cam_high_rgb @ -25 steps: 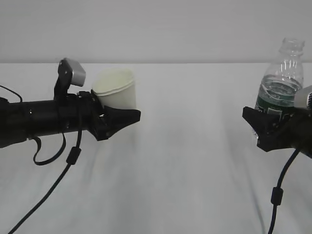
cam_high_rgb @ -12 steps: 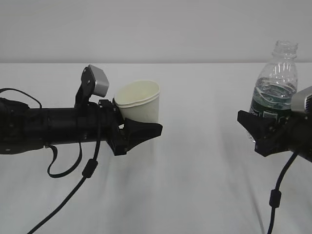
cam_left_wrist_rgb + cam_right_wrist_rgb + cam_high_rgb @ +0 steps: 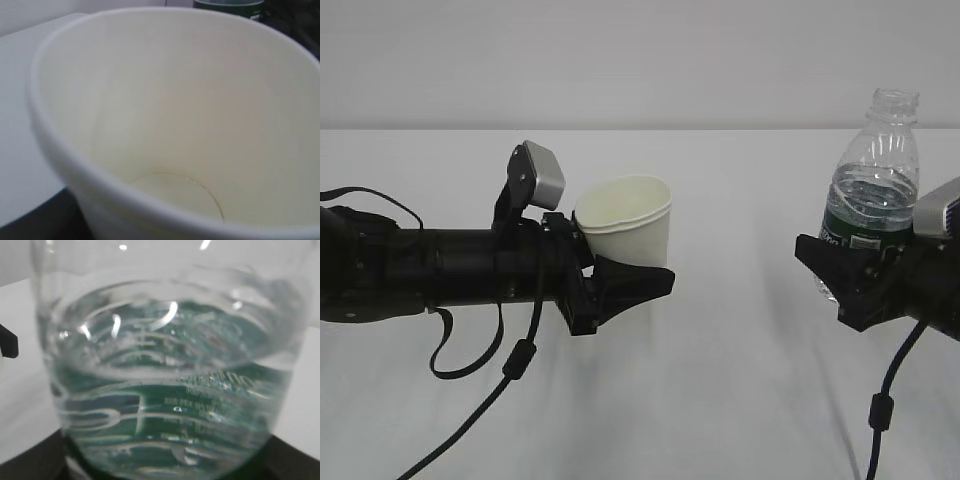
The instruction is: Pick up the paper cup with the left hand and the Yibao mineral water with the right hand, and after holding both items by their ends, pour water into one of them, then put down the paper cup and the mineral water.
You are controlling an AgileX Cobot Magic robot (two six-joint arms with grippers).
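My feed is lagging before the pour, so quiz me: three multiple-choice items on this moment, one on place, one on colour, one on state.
1. Where is the paper cup?
A. Standing on the table
B. Held above the table in the left end effector
C. Stacked on the bottle

2. What colour is the label on the Yibao mineral water?
A. Red
B. Yellow
C. Dark green

3. What is inside the cup?
A. Nothing
B. Water to the rim
C. A straw

Answers: 1 B, the exterior view shows the cup clear of the table. 2 C, green band low on the bottle. 3 A, the left wrist view shows a bare bottom.
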